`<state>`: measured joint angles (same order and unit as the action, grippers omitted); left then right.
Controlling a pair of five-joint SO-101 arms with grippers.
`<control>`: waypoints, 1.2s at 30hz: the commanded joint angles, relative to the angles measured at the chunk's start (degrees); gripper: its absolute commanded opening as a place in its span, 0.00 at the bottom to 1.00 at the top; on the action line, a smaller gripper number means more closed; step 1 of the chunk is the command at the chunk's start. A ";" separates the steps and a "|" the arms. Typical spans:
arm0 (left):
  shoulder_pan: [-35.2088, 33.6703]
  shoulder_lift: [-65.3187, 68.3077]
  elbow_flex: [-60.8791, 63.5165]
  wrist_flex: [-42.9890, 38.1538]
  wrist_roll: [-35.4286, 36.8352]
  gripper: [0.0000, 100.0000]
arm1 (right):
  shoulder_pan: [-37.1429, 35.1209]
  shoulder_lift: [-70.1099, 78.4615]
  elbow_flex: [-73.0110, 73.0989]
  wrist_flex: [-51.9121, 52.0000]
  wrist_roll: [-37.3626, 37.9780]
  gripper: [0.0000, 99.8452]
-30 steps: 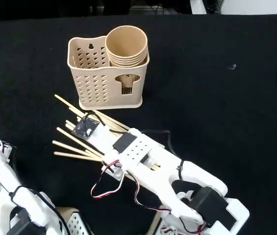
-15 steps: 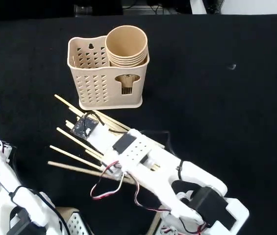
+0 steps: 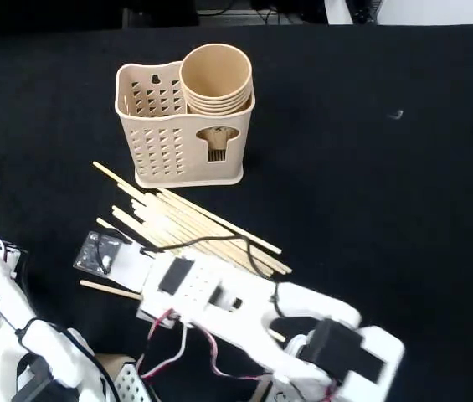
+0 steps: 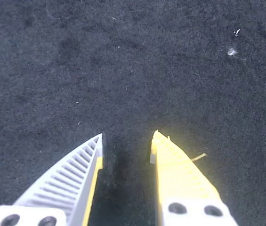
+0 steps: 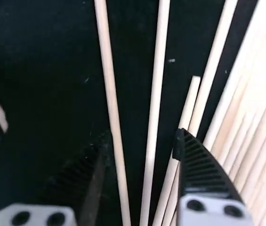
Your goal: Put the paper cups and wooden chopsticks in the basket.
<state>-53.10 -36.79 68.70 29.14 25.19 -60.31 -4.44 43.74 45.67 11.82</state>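
On the black cloth (image 3: 370, 184), chopsticks (image 3: 194, 224) lie before the basket (image 3: 165, 142). We find the right gripper (image 5: 142, 135) nearest, jaws parted, empty, astride two lying lengthwise; left gripper (image 4: 126, 135) parted, empty, away.

One basket (image 3: 165, 146); paper cups (image 3: 216, 71) nested, four or five; wooden chopsticks (image 3: 194, 226), roughly a dozen.

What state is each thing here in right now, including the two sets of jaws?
Basket: upright, one compartment empty.
Cups: stacked, upright in the basket.
Chopsticks: loose on the table, outside the basket.
Left jaws: open, holding nothing.
Right jaws: open, astride two chopsticks.
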 commanded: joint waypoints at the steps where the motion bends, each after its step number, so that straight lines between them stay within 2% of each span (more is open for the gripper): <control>1: 0.66 -1.49 -0.92 -0.88 0.00 0.17 | -0.53 6.02 -6.46 -0.97 0.18 0.22; 5: 0.48 -1.49 -0.92 -0.88 0.00 0.17 | -0.70 11.21 -10.15 1.58 0.44 0.20; 7: 0.57 -1.49 -0.92 -0.88 0.00 0.17 | -0.70 11.21 -11.12 3.08 0.26 0.13; 9: 0.57 -1.49 -0.92 -0.88 0.00 0.17 | -0.53 10.42 -11.12 3.08 0.18 0.02; 10: 0.57 -1.49 -0.92 -0.88 0.00 0.17 | -0.53 9.89 -11.03 3.43 0.18 0.01; 20: 0.57 -1.49 -0.92 -0.88 0.00 0.17 | 0.62 -4.62 -10.33 11.43 0.44 0.01; 31: 0.66 -1.49 -0.92 -0.88 0.00 0.17 | 15.47 -28.26 -11.91 12.40 0.09 0.01; 36: 0.75 -1.49 -0.92 -0.88 0.00 0.17 | 20.48 -38.99 -18.33 3.16 0.09 0.01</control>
<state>-53.10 -36.79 68.70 29.14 25.19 -43.16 -36.44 30.81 55.25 11.82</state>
